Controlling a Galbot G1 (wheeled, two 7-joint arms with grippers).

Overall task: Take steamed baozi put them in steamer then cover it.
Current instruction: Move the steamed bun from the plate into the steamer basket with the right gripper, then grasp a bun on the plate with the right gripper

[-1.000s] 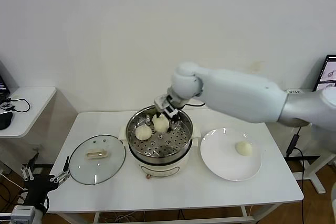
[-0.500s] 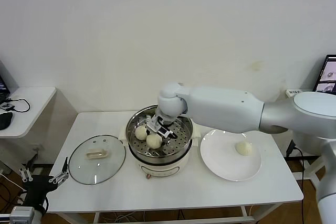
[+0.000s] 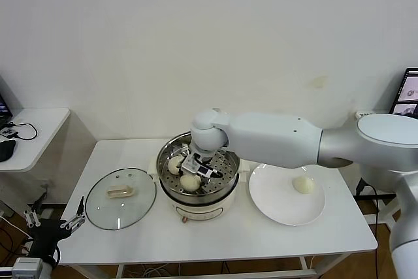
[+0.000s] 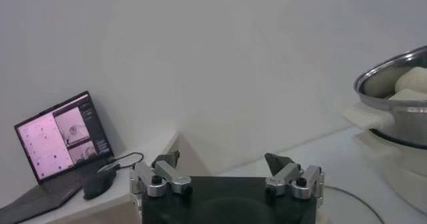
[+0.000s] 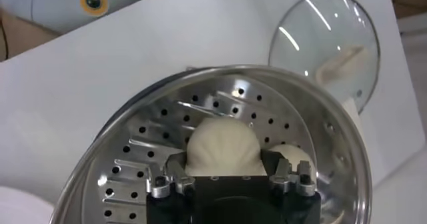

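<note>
**A:** How far along is it?

**B:** Two baozi sit in the steamer (image 3: 225, 181). The right tool (image 5: 230, 169) is down on the near baozi (image 5: 224, 151), fingers either side; gripping or letting go, can't tell.

**A:** What's left?

**B:** One bun (image 3: 302, 184) on the plate (image 3: 274, 204), right. Glass lid (image 3: 121, 198) lies left on the table. Left tool (image 4: 223, 169) waits wide open, empty.

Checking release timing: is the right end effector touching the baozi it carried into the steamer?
Cannot tell. In the right wrist view the right end effector brackets the baozi closely, with no clear gap or contact.

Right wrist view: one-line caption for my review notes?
Right end effector straddles a baozi on the steamer tray; second baozi beside it.
</note>
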